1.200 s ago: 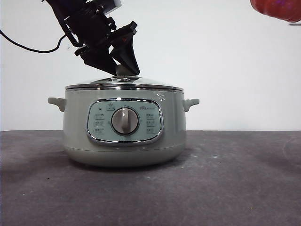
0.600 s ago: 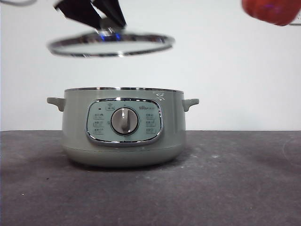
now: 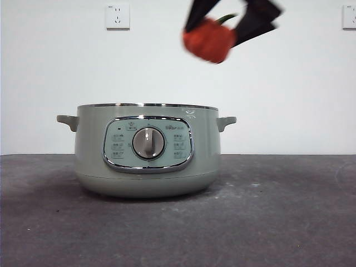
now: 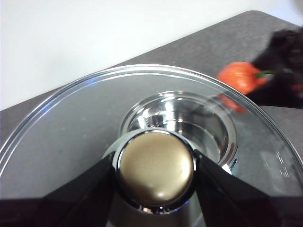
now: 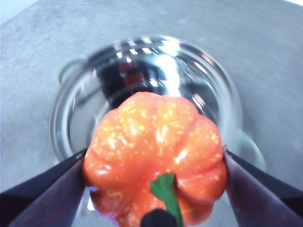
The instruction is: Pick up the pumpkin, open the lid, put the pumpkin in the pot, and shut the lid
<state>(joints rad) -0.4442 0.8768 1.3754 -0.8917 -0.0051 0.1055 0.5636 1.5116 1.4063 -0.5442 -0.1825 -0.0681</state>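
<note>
Black jaws of the right gripper (image 5: pixel 154 189) are clamped on either flank of the pumpkin (image 5: pixel 154 156), its glossy orange-red ribs speckled with light and its green stem pointing back toward the wrist. In the front view the same gripper (image 3: pixel 214 36) comes in from the top edge, holding the pumpkin (image 3: pixel 209 40) in the air, well above the rim of the pot (image 3: pixel 147 150) and over its right-hand half. Beneath the pumpkin, the right wrist view looks straight down into the pot (image 5: pixel 71 118), whose shiny metal inside is open.

Over on the other arm, the left gripper (image 4: pixel 156 172) is closed on the pale knob of the lid (image 4: pixel 71 132), one dark jaw pressed against each side of it. The clear glass disc spreads out around the knob, and through it the open mouth of the pot (image 4: pixel 182 120) shows below. Past the lid's rim, the pumpkin (image 4: pixel 241 78) appears in the other arm's dark jaws.

The pot stands uncovered on the dark grey table (image 3: pixel 278 222), its dial facing the front camera, before a white wall with a socket (image 3: pixel 117 15)
</note>
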